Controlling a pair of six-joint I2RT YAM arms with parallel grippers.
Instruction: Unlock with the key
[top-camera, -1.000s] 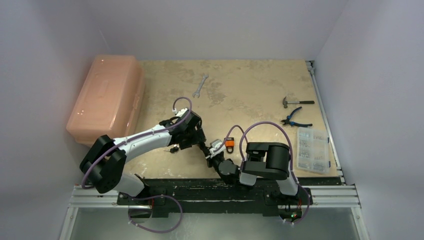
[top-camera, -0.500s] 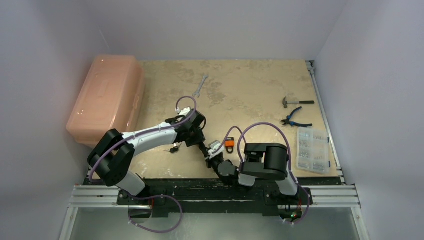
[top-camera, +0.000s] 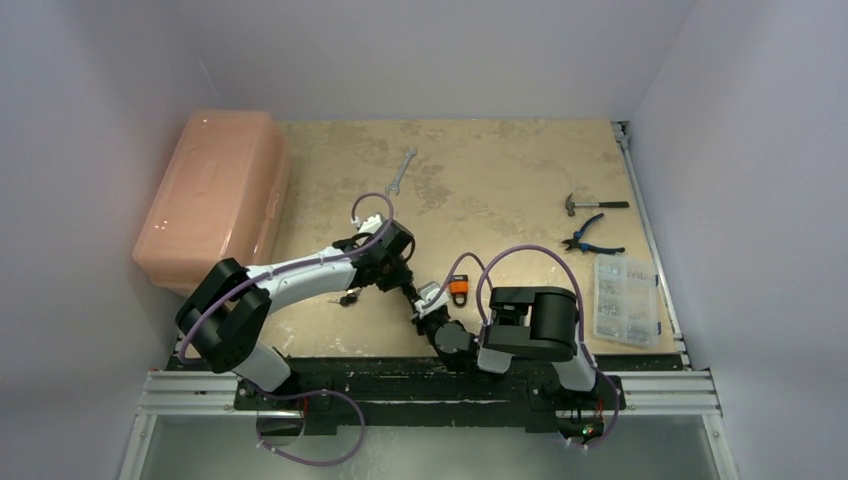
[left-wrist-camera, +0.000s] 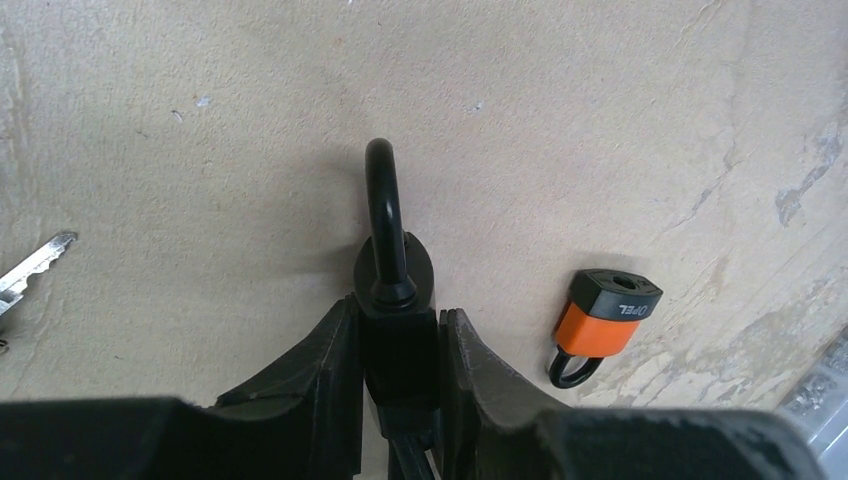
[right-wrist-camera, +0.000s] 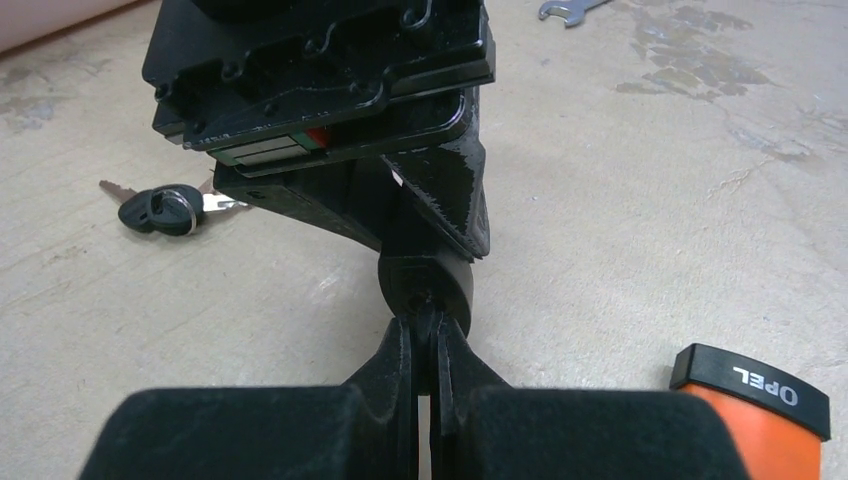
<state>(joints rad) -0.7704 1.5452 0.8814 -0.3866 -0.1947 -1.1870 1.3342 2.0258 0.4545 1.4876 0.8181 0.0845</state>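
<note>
Close to the near edge of the table (top-camera: 480, 180), around its middle, the left gripper (left-wrist-camera: 398, 345) is clamped on the body of a black padlock (left-wrist-camera: 397, 295), whose shackle points away from the fingers. The right gripper (right-wrist-camera: 424, 345) faces it from the right, its fingers pinched tight on a thin black key (right-wrist-camera: 427, 322) that meets the padlock's bottom end. An orange padlock (left-wrist-camera: 600, 322) lies on the table just right of the grippers, and a ring of spare keys (right-wrist-camera: 165, 210) lies to their left.
</note>
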